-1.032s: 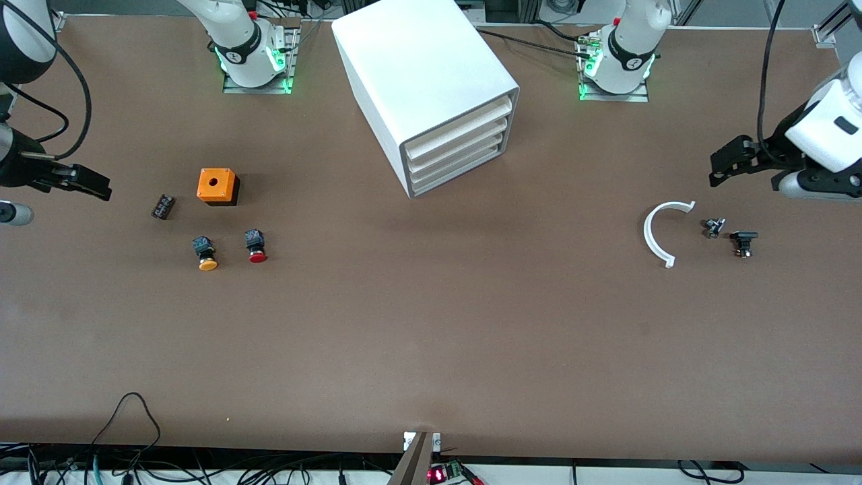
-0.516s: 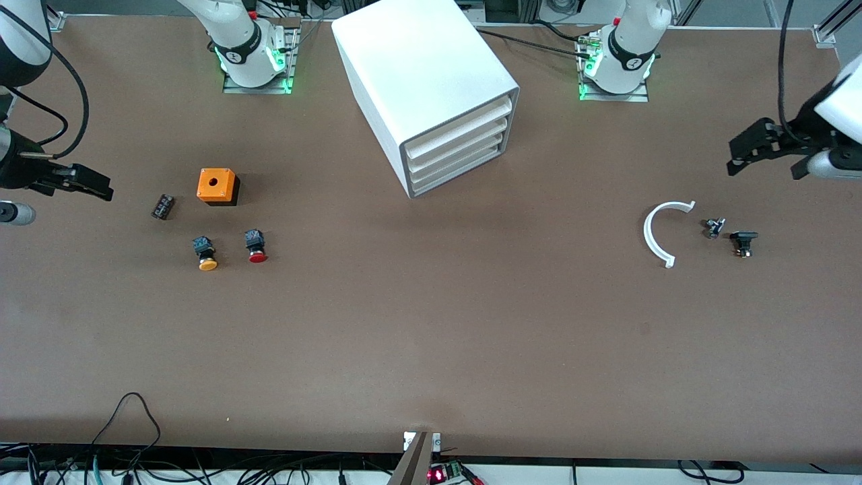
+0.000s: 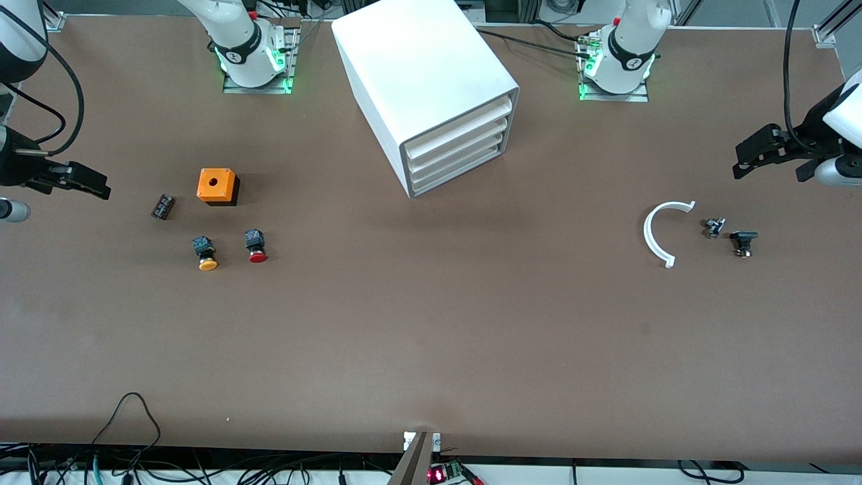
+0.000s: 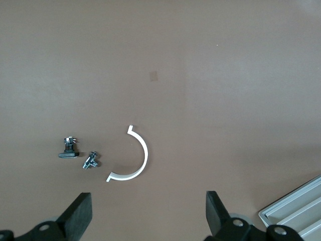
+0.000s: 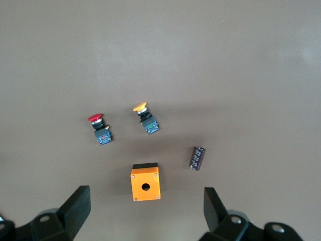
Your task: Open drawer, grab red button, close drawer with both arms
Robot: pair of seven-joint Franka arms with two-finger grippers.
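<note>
Cabinet point(image 3: 431, 87) sits mid-desk near the arm bases, its lowest drawer point(image 3: 458, 174) shut. Red button point(image 3: 256, 246) lies on the desk point(image 3: 431, 337) toward the right arm's end, beside the yellow-capped button point(image 3: 205, 253), nearer the camera than the orange box point(image 3: 217, 186). Left hand point(image 3: 761, 153) w/ fingers spread, empty, up over the desk edge at its arm's end; right hand point(image 3: 84, 182) likewise at its end.

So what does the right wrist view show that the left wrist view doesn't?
Only the right wrist view: the red button, the yellow-capped button, the orange box with its hole, a small dark cylinder, and the open right tool.

Only the left wrist view: a white curved strip, two small dark metal parts, a corner of the cabinet's drawer fronts, and the open left tool.

Both: the bare brown table, nothing gripped.
</note>
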